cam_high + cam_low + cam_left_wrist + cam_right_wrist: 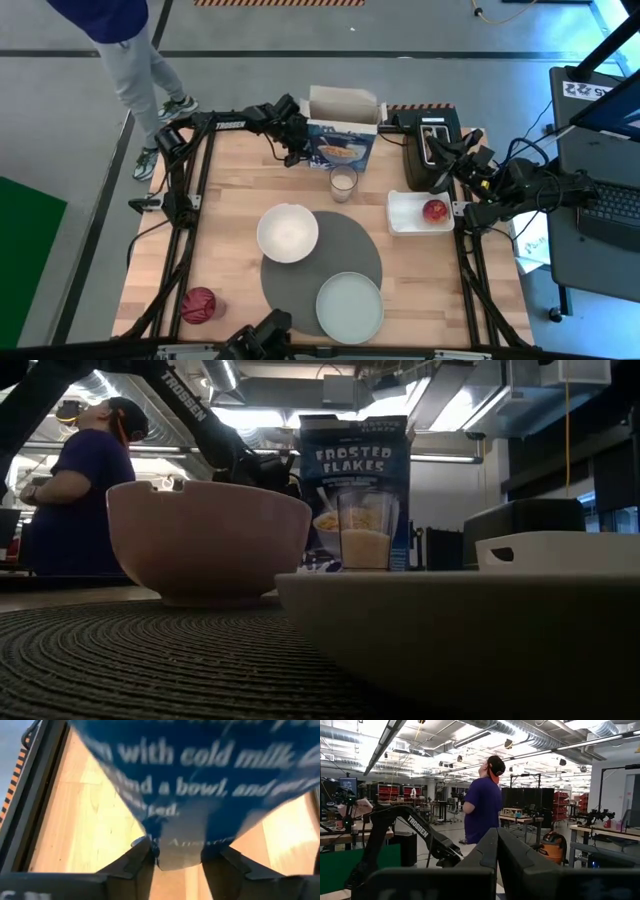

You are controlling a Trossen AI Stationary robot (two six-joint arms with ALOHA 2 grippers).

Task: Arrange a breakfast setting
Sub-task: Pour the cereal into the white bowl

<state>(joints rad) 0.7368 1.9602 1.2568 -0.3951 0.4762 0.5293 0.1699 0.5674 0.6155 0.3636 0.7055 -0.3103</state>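
Note:
The blue cereal box point(343, 140) stands upright at the table's far edge with its top flaps open. My left gripper point(300, 152) is partly open on its left side. The glass of milk point(343, 183) stands in front of the box. The white bowl point(288, 232) overlaps the left edge of the round dark-grey mat point(322, 262). The pale-green plate point(350, 306) lies on the mat's near part. The red apple point(435, 211) lies in the white tray point(405, 212). My right gripper point(447, 150) is shut and empty over the toaster. The spoon and the bagel half are out of view. My left gripper pinches the cereal box between its two fingers point(145, 857), on a narrow printed part of its left side point(180, 847). The fingers come steeply down from the table's left. The box stands upright point(355, 490). The glass hides part of its bottom, but it rests on the table.
The black toaster point(430, 145) stands at the far right, beside the box. A dark-red round thing point(200, 305) lies at the near left corner. A person point(130, 60) stands beyond the far left corner. Bare wood shows on the table's left side.

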